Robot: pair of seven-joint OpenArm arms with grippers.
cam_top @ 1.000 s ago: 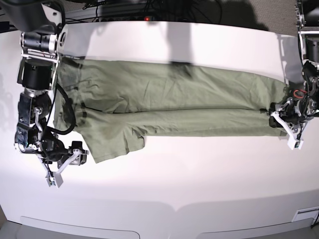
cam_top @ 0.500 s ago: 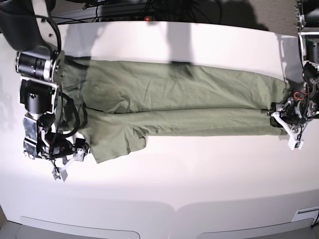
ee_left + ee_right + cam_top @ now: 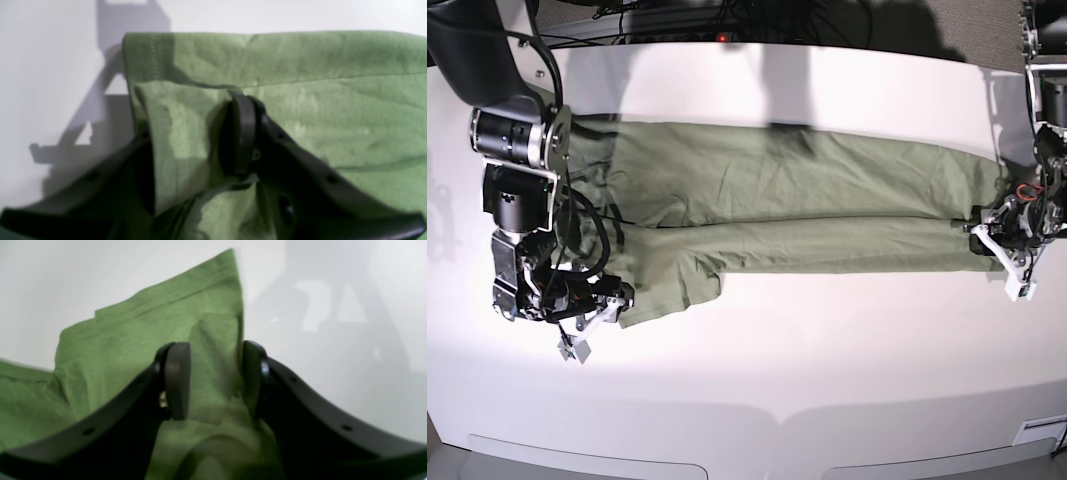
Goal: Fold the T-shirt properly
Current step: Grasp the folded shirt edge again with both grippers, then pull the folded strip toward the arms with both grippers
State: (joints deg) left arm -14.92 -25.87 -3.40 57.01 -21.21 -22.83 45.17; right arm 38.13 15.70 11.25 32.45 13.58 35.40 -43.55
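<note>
The olive-green T-shirt [image 3: 797, 200] lies folded lengthwise across the white table [image 3: 777, 370]. On the left of the base view, my right gripper [image 3: 599, 318] is at the shirt's lower left corner. The right wrist view shows that gripper [image 3: 213, 373] open, its two pads [image 3: 176, 380] astride a raised flap of the T-shirt [image 3: 133, 333], with a gap on the left side. At the far right my left gripper [image 3: 999, 255] sits on the hem end. In the left wrist view the gripper [image 3: 193, 133] is shut on a fold of the T-shirt [image 3: 317, 83], and cloth covers one finger.
Cables and equipment [image 3: 717, 25] run along the table's back edge. A column of the left arm's mount [image 3: 1047, 90] stands at the far right. The right arm's body [image 3: 517, 170] overhangs the shirt's left end. Bare white table lies in front of the shirt.
My right gripper has slid in from the bare table onto the shirt's lower left corner and narrowed its jaws around the cloth. The left gripper has stayed put on the hem.
</note>
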